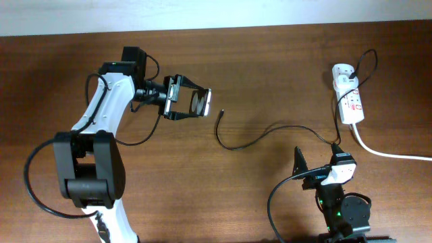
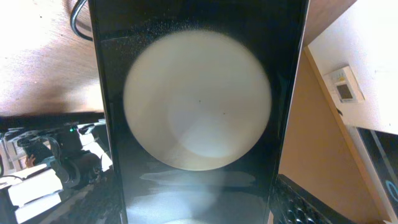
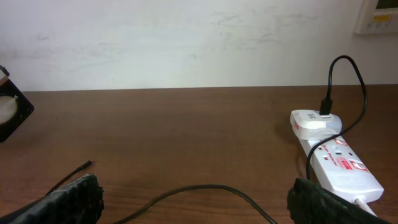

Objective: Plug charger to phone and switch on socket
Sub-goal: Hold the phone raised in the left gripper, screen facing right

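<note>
Overhead alone, left jaws clasping phone (image 1: pixel 200 103)

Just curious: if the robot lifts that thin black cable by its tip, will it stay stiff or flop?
Probably floppy: the charger lies in loose curves on the table. Likely light, being so thin.

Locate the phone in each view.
Overhead: phone upper left of centre, in the left gripper, left of the charger tip.
Left wrist: phone fills the middle, pale round spot on its face.
Right wrist: phone at the far left edge, cut off.
Shared landmark: socket, far right in overhead and in right wrist; not in left wrist.
</note>
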Controlling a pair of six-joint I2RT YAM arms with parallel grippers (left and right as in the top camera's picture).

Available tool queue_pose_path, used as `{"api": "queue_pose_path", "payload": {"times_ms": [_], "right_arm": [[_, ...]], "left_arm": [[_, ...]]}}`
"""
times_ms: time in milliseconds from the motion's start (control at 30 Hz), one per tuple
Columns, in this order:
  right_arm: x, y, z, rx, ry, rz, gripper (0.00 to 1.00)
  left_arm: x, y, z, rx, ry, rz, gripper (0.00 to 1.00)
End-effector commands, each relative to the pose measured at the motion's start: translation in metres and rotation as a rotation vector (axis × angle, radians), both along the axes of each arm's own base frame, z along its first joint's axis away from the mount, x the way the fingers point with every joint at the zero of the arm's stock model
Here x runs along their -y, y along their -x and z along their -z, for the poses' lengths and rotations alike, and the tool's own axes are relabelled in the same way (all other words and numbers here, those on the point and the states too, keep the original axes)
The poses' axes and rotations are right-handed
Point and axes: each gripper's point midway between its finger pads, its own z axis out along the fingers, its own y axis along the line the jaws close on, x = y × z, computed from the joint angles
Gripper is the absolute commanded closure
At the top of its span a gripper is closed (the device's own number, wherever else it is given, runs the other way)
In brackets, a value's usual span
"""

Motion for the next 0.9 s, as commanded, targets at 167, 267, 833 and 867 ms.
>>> {"api": "queue_pose_path", "payload": {"times_ms": [167,267,833,867], "right_arm": [[-0.0004,0.0002,0.0023,-0.003,-0.003,-0.004,0.01],[-0.0004,0.0002,0.0023,-0.003,-0.003,-0.004,0.01],[-0.0004,0.0002,0.0023,-0.003,-0.003,-0.004,0.01],[-0.0004,0.0002,0.0023,-0.003,-0.003,-0.004,0.01]], "left_arm": [[0.004,-0.0031,-0.0204,0.039,0.086,0.014,1.0],[0.0045,-0.003,-0.0216,0.038,0.093,0.014,1.0],[0.004,-0.0031,-0.0196,0.038,0.081,0.014,1.0],[0.0044,-0.003,-0.0202,0.037,0.084,0.014,1.0]]}}
